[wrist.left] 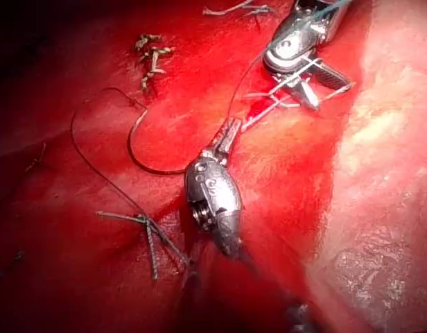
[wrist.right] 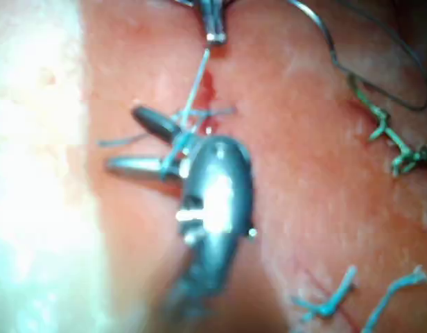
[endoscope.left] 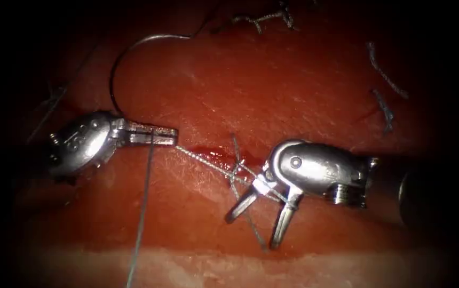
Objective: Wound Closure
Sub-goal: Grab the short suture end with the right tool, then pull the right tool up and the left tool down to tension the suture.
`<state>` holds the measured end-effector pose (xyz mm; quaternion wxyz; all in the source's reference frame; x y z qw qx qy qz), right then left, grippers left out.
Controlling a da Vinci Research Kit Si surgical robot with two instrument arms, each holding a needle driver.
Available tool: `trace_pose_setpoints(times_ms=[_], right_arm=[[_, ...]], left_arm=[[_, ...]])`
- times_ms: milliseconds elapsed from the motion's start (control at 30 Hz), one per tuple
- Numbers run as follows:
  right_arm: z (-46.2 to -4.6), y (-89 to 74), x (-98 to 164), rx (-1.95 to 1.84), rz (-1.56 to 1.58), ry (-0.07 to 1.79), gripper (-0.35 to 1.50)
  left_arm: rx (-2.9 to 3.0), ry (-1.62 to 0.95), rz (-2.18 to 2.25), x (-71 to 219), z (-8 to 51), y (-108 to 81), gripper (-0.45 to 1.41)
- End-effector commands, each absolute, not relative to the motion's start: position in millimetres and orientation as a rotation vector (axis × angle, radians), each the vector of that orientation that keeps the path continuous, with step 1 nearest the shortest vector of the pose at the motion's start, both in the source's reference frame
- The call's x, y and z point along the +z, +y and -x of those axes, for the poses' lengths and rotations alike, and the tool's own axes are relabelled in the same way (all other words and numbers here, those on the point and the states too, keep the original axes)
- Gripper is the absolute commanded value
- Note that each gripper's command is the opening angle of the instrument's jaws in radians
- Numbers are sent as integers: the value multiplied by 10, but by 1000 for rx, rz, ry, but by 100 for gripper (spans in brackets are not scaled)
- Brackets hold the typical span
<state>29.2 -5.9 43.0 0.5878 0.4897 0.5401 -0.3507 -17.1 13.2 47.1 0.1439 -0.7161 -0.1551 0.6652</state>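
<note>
Left tool (endoscope.left: 168, 135), centre-left, jaws clamped on the thread (endoscope.left: 208, 164) running taut toward the cut (endoscope.left: 213, 154). Right tool (endoscope.left: 259, 221), jaws spread wide, grips nothing, thread draped around it. Needle (endoscope.left: 133, 50) lies free on the tissue (endoscope.left: 272, 85), upper left.

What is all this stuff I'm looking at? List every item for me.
tissue: one, red, under everything.
cut: one, with red fluid, at centre between the tools.
needle: one, silver, curved, lying on the tissue above the left tool, not held.
thread: one, pale, stretched from the left tool to the right tool.
cut ends of thread: several, grey, scattered at upper right.
left tool: one, silver, jaws shut on thread.
right tool: one, silver, jaws open.
</note>
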Motion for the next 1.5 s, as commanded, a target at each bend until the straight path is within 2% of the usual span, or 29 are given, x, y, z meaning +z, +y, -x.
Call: trace_pose_setpoints(times_ms=[33, 300, 333, 367, 400, 433, 733, 1500], right_arm=[[-303, -66, 432, -824, -1144, 1259, 69], [-313, -70, 437, -807, -1142, 1244, 59], [-313, -71, 438, -808, -1149, 1237, 46], [-313, -72, 439, -816, -1164, 1227, 17], [-312, -73, 440, -819, -1181, 1214, -23], [-312, -73, 441, -821, -1187, 1209, -35], [-310, -68, 445, -741, -1227, 1138, -35], [-308, -46, 443, -568, -1178, 1144, -35]], left_arm=[[1918, -450, 2070, 477, 174, 132, -45], [1920, -449, 2066, 473, 163, 126, -45], [1920, -448, 2066, 473, 163, 125, -45], [1920, -448, 2066, 472, 163, 124, -45], [1920, -448, 2065, 472, 163, 124, -45], [1920, -447, 2065, 472, 163, 124, -45], [1923, -449, 2063, 472, 162, 123, -45], [1923, -444, 2061, 463, 158, 108, -45]])
